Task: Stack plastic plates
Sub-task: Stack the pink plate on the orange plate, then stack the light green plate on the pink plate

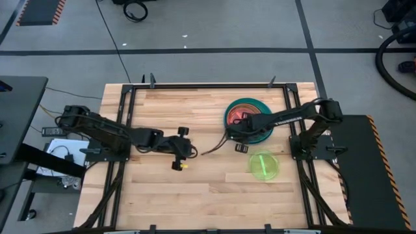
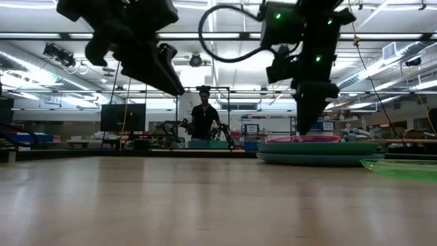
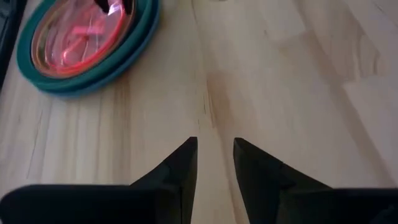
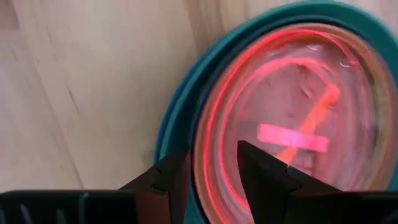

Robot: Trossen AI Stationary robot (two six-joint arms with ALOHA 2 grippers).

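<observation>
Lying alone near the table's (image 1: 195,195) right edge is the lime green plate (image 1: 264,164). Right claw (image 1: 239,127), fingers slightly apart, is hovering over the pink-topped plate stack (image 1: 249,118). Left claw (image 1: 193,151), slightly apart, is waiting mid-table.

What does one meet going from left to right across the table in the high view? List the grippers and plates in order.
Left gripper → right gripper at the edge of the plate stack → lime green plate, lying apart from the stack.
</observation>
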